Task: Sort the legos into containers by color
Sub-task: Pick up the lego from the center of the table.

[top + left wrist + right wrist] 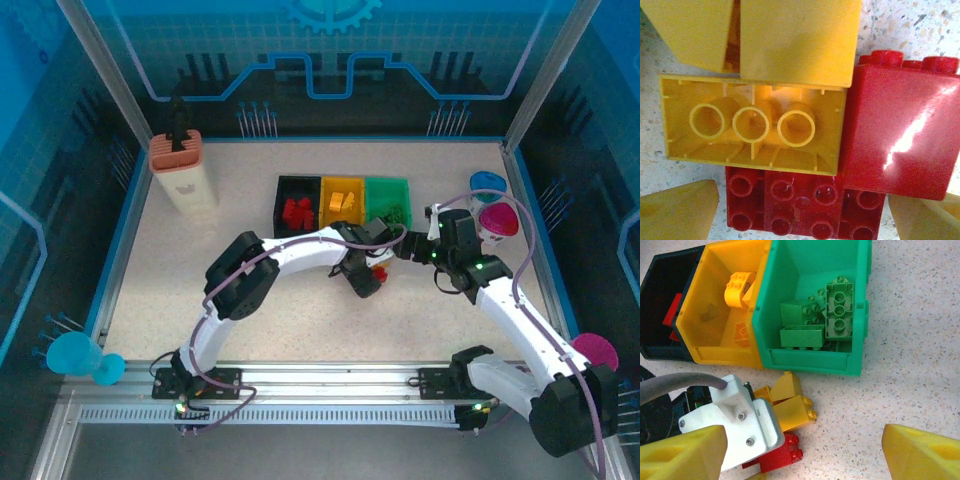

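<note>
— Containers point(760, 315), where do they stand?
— In one row on the desk point(920, 340), touching side by side: the black bin point(660, 352), the yellow bin point(725, 356), the green bin point(805, 362). Red bricks point(672, 310) lie in the black one, yellow bricks point(740, 287) in the yellow one, green bricks point(815, 322) in the green one.
— And the loose legos point(792, 412)?
— They lie in a small heap on the desk, just in front of the yellow and green bins. In the left wrist view: a yellow brick point(752, 125) turned hollow side up, a tall red brick point(900, 135) touching its right end, a flat red brick point(800, 200) with studs up, and two yellow sloped bricks point(800, 40) at the top.
— What does the left pincer point(802, 220) do?
— It is open, low over the heap; its fingers point(675, 210) stand just beside the two ends of the flat red brick.
— The right one?
— The right pincer point(805, 432) is spread wide and holds nothing, near the heap, facing the green bin.
</note>
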### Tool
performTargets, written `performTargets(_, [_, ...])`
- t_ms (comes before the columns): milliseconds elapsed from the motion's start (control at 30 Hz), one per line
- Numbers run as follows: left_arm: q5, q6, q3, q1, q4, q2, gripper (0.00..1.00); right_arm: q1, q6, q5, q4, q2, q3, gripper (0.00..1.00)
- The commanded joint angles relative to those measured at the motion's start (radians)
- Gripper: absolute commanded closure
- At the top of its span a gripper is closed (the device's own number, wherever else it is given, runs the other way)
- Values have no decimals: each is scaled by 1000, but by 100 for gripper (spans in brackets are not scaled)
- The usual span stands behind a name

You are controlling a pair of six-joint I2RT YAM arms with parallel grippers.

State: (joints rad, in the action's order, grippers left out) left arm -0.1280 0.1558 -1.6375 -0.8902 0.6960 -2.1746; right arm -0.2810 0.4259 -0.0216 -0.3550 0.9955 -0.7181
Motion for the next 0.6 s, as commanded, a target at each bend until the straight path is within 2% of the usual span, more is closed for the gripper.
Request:
performTargets(0, [-15,27,-31,5,37,-43,13,-3,-3,65,19,-23,6,18])
performTargets(133, [-25,33,-30,8,46,-47,19,-4,1,65,19,-27,12,18])
performTargets(300, [-25,37,-13,13,33,-29,38,-2,5,67,16,-35,17,19])
performTargets(400, [-23,33,-3,15,41,0,40,-2,4,65,11,-42,17,19])
performTargets(567, [101,-13,96,55,-23,132,40,0,7,61,7,-52,24,19])
